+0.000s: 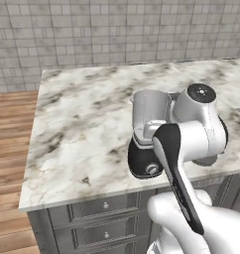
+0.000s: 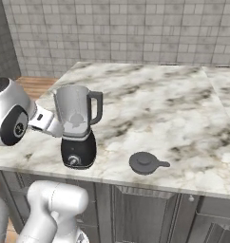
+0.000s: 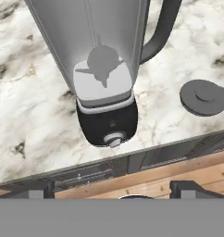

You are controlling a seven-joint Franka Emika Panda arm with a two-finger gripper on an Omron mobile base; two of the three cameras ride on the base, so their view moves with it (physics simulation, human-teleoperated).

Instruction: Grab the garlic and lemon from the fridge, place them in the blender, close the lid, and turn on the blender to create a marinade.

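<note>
The arm is drawn up at the counter's (image 2: 183, 109) front edge, its gripper (image 3: 111, 189) hanging just off that edge and facing the blender (image 2: 78, 127) with its jaws spread wide and nothing between them — the two dark tips sit far apart at the bottom of the hand view. The blender stands near the front edge, dial (image 3: 114, 138) turned toward the robot. Its clear jar (image 1: 150, 112) looks empty to me: through the wall I can see the blade at the bottom, and no garlic or lemon. The jar's top is open and the lid (image 2: 146, 163) lies flat on the marble just to the right of the base, tab pointing away from it, near but not touching. So by my reckoning the lid step is not yet done, and with the open hand aimed squarely at the dial, the step in hand seems to be reaching for the switch or lining up on the blender. If the lid comes next, the hand must swing right and come down over that low disc, pinch its raised centre or tab, then carry it level onto the jar's mouth. If the dial, the jaws need to narrow around that small knob and twist. The dark handle (image 2: 95, 107) sticks out on the jar's right, on the lid's side.
</note>
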